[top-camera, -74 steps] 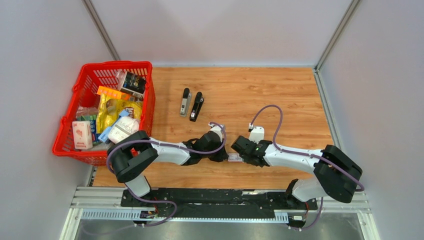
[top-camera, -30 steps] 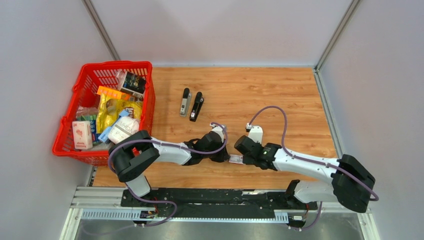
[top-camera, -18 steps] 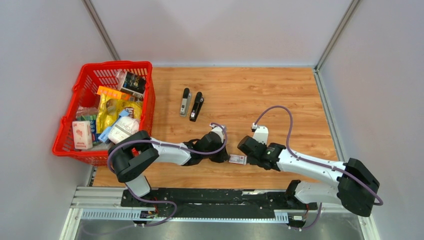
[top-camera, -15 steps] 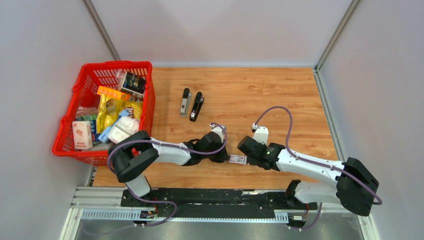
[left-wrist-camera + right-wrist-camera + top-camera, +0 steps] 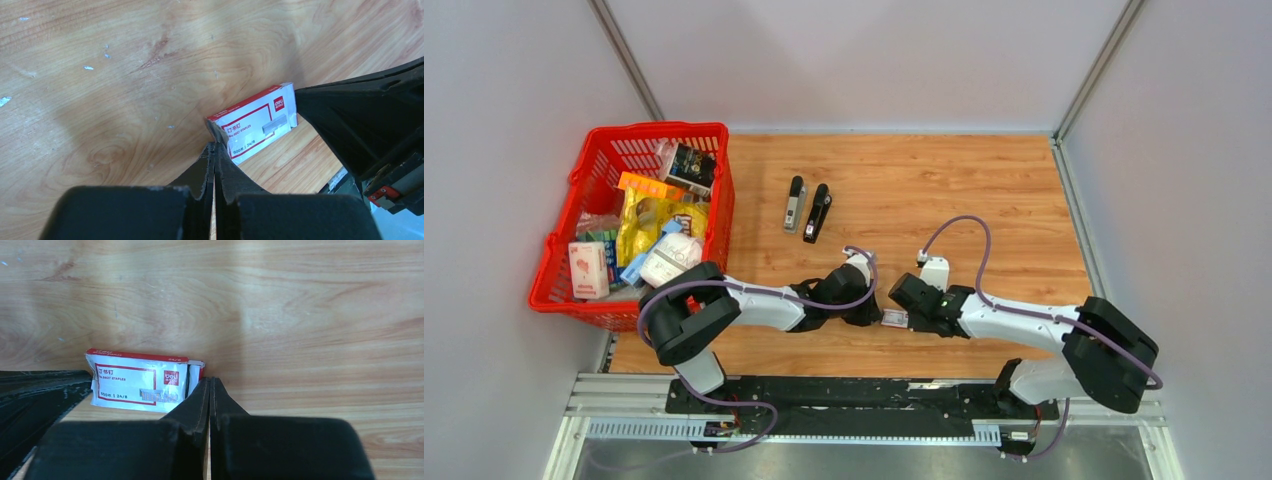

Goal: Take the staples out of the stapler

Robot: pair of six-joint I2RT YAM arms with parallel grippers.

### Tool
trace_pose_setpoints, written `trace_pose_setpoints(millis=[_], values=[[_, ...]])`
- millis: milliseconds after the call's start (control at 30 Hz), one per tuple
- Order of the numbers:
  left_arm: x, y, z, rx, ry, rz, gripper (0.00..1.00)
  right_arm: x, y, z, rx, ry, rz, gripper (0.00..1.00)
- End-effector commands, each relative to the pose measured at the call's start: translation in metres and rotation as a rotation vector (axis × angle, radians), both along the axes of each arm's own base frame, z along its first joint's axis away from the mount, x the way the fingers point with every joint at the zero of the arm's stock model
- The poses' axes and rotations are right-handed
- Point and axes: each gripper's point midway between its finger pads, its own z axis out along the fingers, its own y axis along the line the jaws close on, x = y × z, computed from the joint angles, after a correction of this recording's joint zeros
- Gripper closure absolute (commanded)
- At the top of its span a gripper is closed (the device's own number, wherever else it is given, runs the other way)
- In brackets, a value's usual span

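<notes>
No loose staples are in view. A grey-and-black stapler and a black one (image 5: 795, 203) (image 5: 817, 212) lie closed side by side at the back of the table, far from both grippers. A small white-and-red box (image 5: 893, 318) lies near the front edge between the grippers; it also shows in the left wrist view (image 5: 260, 127) and the right wrist view (image 5: 140, 385). My left gripper (image 5: 216, 144) (image 5: 874, 312) is shut, its tips pinching the grey end flap of the box. My right gripper (image 5: 210, 380) (image 5: 909, 318) is shut, its tips touching the box's other end.
A red basket (image 5: 639, 130) full of packets stands at the left edge of the table. The table's front edge lies just in front of the box. Grey walls close the table on three sides.
My right arm drew back to the right, then came back left against the box's end. The box shifted slightly right and back. The left arm has stayed still.
</notes>
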Motion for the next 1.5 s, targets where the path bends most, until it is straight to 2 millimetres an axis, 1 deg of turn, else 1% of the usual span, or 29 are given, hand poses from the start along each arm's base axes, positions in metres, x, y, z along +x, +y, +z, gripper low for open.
trace_pose_setpoints(millis=[0, 133, 333, 467, 533, 633, 700, 767, 833, 900, 933, 967, 1000, 1033, 1067, 1100, 1133, 1167, 1200, 1233, 1267, 1300, 1400, 1433, 1467], values=[[-0.034, 0.052, -0.053, 0.235, 0.116, -0.023, 1.00, 0.009, 0.019, 0.001, 0.070, -0.016, -0.006, 1.00], [-0.035, 0.051, -0.054, 0.231, 0.118, -0.024, 1.00, 0.010, 0.023, 0.000, 0.080, -0.018, 0.004, 1.00], [-0.036, 0.047, -0.057, 0.225, 0.122, -0.028, 1.00, 0.012, 0.038, 0.004, 0.128, -0.016, 0.044, 1.00], [-0.035, 0.045, -0.056, 0.222, 0.120, -0.027, 1.00, 0.011, 0.039, 0.006, 0.126, -0.013, 0.062, 1.00], [-0.034, 0.044, -0.053, 0.222, 0.113, -0.026, 1.00, 0.012, 0.035, 0.009, 0.104, -0.021, 0.060, 1.00], [-0.034, 0.046, -0.048, 0.235, 0.105, -0.035, 1.00, 0.014, 0.019, 0.015, 0.044, -0.043, 0.040, 1.00], [-0.026, 0.050, -0.043, 0.256, 0.071, -0.014, 1.00, 0.015, 0.008, 0.020, 0.006, -0.060, 0.022, 1.00], [-0.022, 0.051, -0.036, 0.269, 0.049, -0.008, 1.00, 0.015, -0.004, 0.024, -0.019, -0.071, -0.006, 0.97], [-0.020, 0.056, -0.033, 0.297, 0.041, 0.000, 0.97, 0.014, -0.015, 0.026, -0.045, -0.076, -0.024, 0.92], [-0.018, 0.059, -0.029, 0.308, 0.027, 0.008, 0.92, 0.013, -0.023, 0.030, -0.053, -0.084, -0.045, 0.89], [-0.017, 0.061, -0.028, 0.320, 0.023, 0.015, 0.87, 0.013, -0.025, 0.032, -0.056, -0.090, -0.046, 0.86], [-0.015, 0.061, -0.024, 0.315, 0.014, 0.019, 0.84, 0.013, -0.028, 0.034, -0.060, -0.097, -0.054, 0.80], [-0.015, 0.065, -0.023, 0.329, 0.009, 0.024, 0.78, 0.014, -0.030, 0.038, -0.063, -0.104, -0.057, 0.77], [-0.012, 0.063, -0.015, 0.317, -0.006, 0.027, 0.73, 0.014, -0.033, 0.041, -0.066, -0.114, -0.063, 0.73], [-0.011, 0.068, -0.014, 0.339, -0.014, 0.033, 0.70, 0.014, -0.035, 0.045, -0.065, -0.123, -0.066, 0.66], [-0.009, 0.067, -0.004, 0.325, -0.031, 0.035, 0.64, 0.016, -0.036, 0.050, -0.063, -0.135, -0.068, 0.62], [-0.008, 0.073, -0.002, 0.351, -0.045, 0.038, 0.61, 0.017, -0.038, 0.054, -0.068, -0.147, -0.066, 0.59], [-0.006, 0.074, 0.006, 0.343, -0.062, 0.041, 0.56, 0.017, -0.040, 0.059, -0.071, -0.159, -0.066, 0.54], [-0.004, 0.080, 0.010, 0.364, -0.080, 0.050, 0.53, 0.018, -0.042, 0.064, -0.070, -0.174, -0.070, 0.47], [-0.003, 0.082, 0.020, 0.354, -0.099, 0.054, 0.49, 0.019, -0.044, 0.069, -0.069, -0.189, -0.073, 0.42], [-0.001, 0.088, 0.023, 0.376, -0.114, 0.060, 0.47, 0.020, -0.045, 0.073, -0.065, -0.202, -0.073, 0.38], [0.000, 0.088, 0.034, 0.357, -0.136, 0.066, 0.45, 0.021, -0.046, 0.078, -0.053, -0.218, -0.075, 0.35], [0.004, 0.102, 0.058, 0.342, -0.196, 0.102, 0.43, 0.023, -0.048, 0.091, -0.031, -0.259, -0.066, 0.25], [0.004, 0.104, 0.064, 0.329, -0.211, 0.109, 0.32, 0.024, -0.050, 0.096, -0.035, -0.273, -0.066, 0.21], [0.005, 0.109, 0.073, 0.316, -0.234, 0.126, 0.28, 0.025, -0.053, 0.101, -0.041, -0.291, -0.069, 0.16]])
